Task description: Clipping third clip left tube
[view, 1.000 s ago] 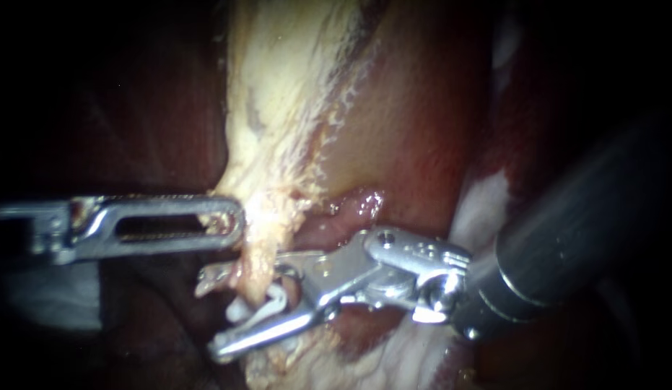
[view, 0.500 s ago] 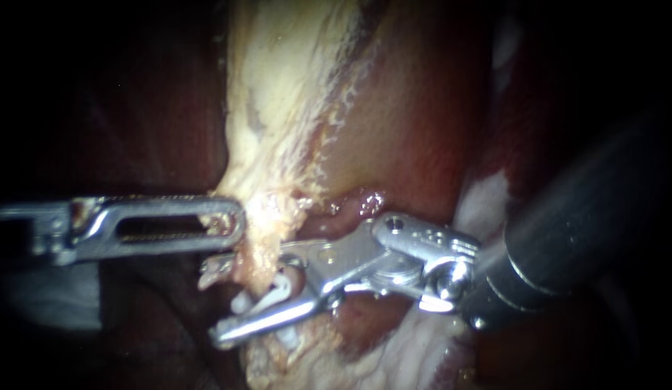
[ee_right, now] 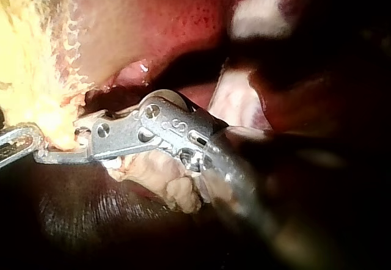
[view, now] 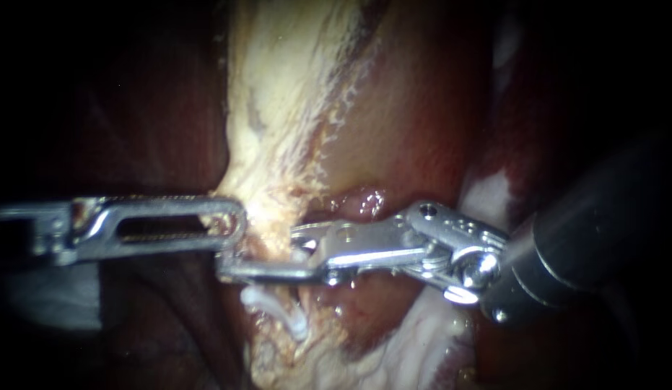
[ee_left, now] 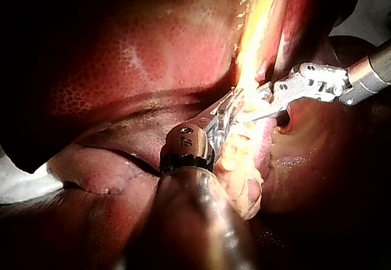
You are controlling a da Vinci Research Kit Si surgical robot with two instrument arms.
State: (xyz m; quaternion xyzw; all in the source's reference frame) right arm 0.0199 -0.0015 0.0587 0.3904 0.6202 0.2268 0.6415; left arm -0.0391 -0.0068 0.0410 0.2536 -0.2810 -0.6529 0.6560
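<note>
Current step, as I judge it: closing the clip on the tube.

1. Tube position. The tube (view: pixel 275 248) is a pale strand running top to bottom in the endoscope view, at the lower end of a band of fatty tissue (view: pixel 278 108).
2. Right instrument (view: pixel 262 258). It enters from the right, and its jaws lie across the tube almost at a right angle. They are pressed onto it from above and below, with only the strand between them. I cannot tell whether a clip is seated, because the jaws hide that spot.
3. White clips (view: pixel 281 314). These sit on the tube just below the right jaws, near them but apart.
4. Left instrument (view: pixel 233 224). Its jaws are closed together, pinching the edge of the fatty tissue just above and to the left of the crossing point.

Governing relation: the tube's long axis is crosswise to the right jaws. I expect the release to require opening them fully, then backing out along the shaft line toward the right. Any pull along the tube risks disturbing the clips below.
</note>
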